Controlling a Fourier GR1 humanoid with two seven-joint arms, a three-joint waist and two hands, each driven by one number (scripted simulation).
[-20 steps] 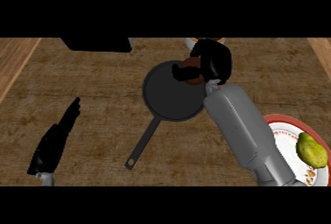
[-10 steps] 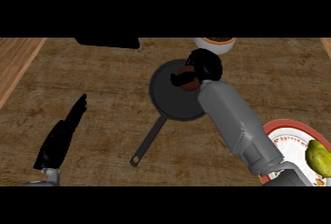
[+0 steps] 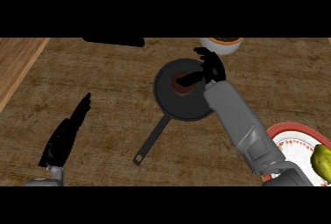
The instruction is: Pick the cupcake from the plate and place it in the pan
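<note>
A: Cupcake (image 3: pixel 181 84) sits inside the pan (image 3: pixel 169 97), on the bench (image 3: pixel 110 109).
B: Right hand (image 3: pixel 211 69)?
A: Over pan's rim, fingers spread, released. Left hand (image 3: pixel 65 135) flat, open, at lower left.

**Anything readable here? Nope**

Looked over the head view for words, logos, numbers or signs and came up with nothing legible. The pan (image 3: pixel 184 89) is plain dark metal with no brand stamp showing on its base or its handle. The cupcake (image 3: pixel 181 83) sitting in it carries no wrapper print I can make out. The plate (image 3: pixel 291 133) at the right edge has a red rim and some small reddish marks on its white face, but they read as a pattern, not letters. The wooden worktop (image 3: pixel 97 78) is just grain, no stickers or labels.
</note>
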